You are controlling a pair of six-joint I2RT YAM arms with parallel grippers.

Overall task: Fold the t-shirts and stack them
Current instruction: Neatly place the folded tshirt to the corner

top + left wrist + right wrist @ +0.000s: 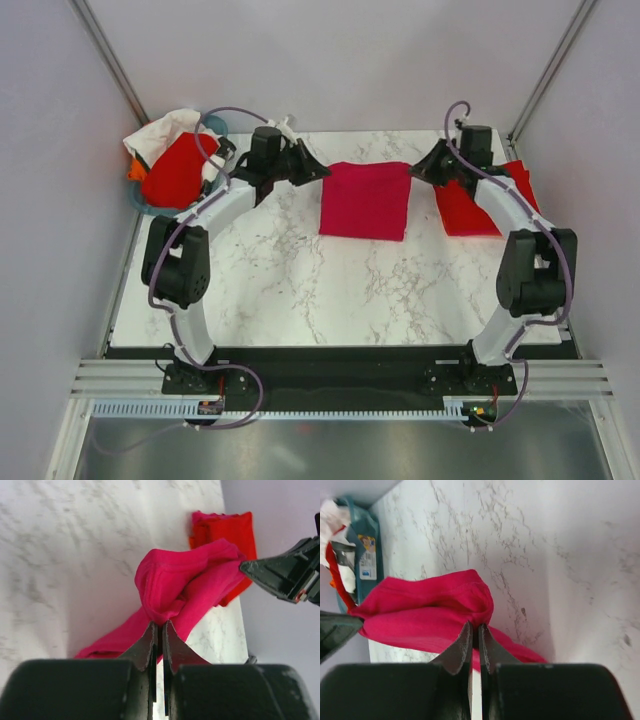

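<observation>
Right hand (475, 628) pinching the crimson-pink t-shirt (420, 607)
Fabric bunches over the marble counter (555, 555); a teal basket (370, 535) sits at the far corner.

High rear camera looks down; close wrist cameras face inward, sharing the pink t-shirt (180, 587).

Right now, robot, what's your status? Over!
Both shut: left gripper and right gripper pinch the pink shirt. It's folded, mid-table, edges pinched up. The red folded shirt lies to its right, the basket far left.
</observation>
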